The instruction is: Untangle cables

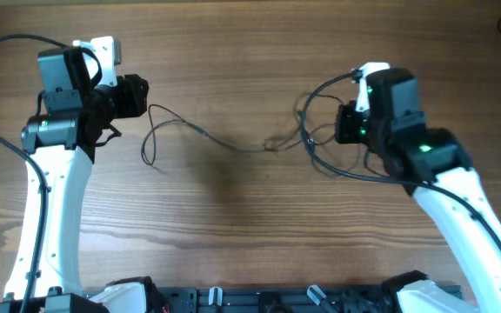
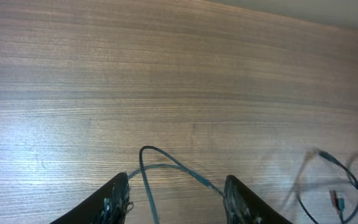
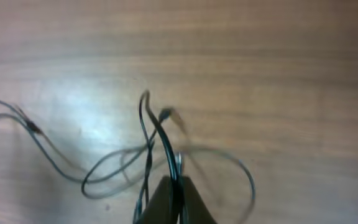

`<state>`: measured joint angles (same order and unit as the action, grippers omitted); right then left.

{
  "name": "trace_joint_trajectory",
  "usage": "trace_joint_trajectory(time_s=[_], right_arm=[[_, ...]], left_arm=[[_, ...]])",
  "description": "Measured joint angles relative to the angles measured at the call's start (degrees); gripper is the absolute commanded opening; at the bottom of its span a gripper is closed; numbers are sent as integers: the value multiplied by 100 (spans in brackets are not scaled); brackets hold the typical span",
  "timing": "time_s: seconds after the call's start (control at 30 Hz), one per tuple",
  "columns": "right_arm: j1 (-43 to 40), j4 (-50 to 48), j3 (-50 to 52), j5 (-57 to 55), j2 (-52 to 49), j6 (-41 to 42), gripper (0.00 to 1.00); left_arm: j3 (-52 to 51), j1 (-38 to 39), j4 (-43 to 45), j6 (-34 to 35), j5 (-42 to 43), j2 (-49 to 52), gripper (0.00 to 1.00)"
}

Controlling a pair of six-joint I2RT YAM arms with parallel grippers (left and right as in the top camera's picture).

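Looking down on thin black cables [image 1: 233,143] strung across the middle of the wooden table [image 1: 233,235], from a loose end near the left gripper [image 2: 176,196] to a tangle [image 1: 313,130] of loops beneath the right gripper [image 3: 176,186]. Clenched tight on the right, pinching the cables at a crossing of several loops, right in the tangle. Parted on the left, well above a small loop and the strand running off from it, with nothing squeezed. No grip there yet.

Expect next to no weight and no stiffness. Limp, springy only in keeping old kinks, quick to slide out of a light pinch and quick to snag on itself. Tough enough along the cord, probably, but go gently near the small plug ends [image 3: 166,114].

Best to take hold on a bare straight run just beside the tangle, not on the crossing itself. Then pull outward slowly, low to the table. Risk in pulling hard: tightening the tangle instead of opening it. Blurred in the right wrist view, so hard to count the strands caught in the pinch.
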<state>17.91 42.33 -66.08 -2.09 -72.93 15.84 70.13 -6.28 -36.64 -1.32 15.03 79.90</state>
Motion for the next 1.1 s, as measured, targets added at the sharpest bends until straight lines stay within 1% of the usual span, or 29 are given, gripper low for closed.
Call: trace_joint_trajectory(time_s=[0.07,0.13,0.2,0.27,0.37,0.43,0.57,0.63,0.67,0.73,0.8,0.93,0.97,1.0,1.03,1.1], right_arm=[[0,339,-393,-195,35,0,4],[0,573,-772,-435,37,0,4],[0,643,-1010,-688,42,7,4],[0,621,-1335,-1178,42,42,4],[-76,581,-1676,-1637,39,26,4],[-249,562,-1965,-1882,42,-11,4],[-1051,592,-2632,-2063,42,-116,4],[-1456,658,-2800,-1867,52,-181,4],[-1628,702,-2835,-1707,57,-210,4],[-1818,817,-2848,-1327,44,-271,4],[-1849,942,-2848,-702,-46,-380,4],[-1829,876,-2848,376,-378,-417,4],[-1823,824,-2846,531,-426,-389,4],[-1823,761,-2846,660,-457,-367,4],[-1823,732,-2846,804,-466,-341,4],[-1823,708,-2846,1113,-463,-308,4]], left_arm=[[0,0,-15,0,83,0,52],[0,0,-68,0,181,0,56],[0,0,-142,0,232,0,58],[0,0,-227,15,310,0,64],[0,0,-289,22,472,0,69],[0,0,-310,35,570,0,72],[0,0,-354,39,863,0,80],[0,0,-374,39,1045,0,83],[0,0,-382,17,1167,0,87],[0,0,-479,-179,1547,0,92],[0,13,-673,-623,2098,0,95],[0,221,-977,-1578,3084,0,96],[0,236,-979,-1720,3128,0,96],[0,372,-1019,-1878,3331,2,97],[0,455,-1075,-2046,3412,7,99],[0,721,-1097,-2347,3528,101,100]])
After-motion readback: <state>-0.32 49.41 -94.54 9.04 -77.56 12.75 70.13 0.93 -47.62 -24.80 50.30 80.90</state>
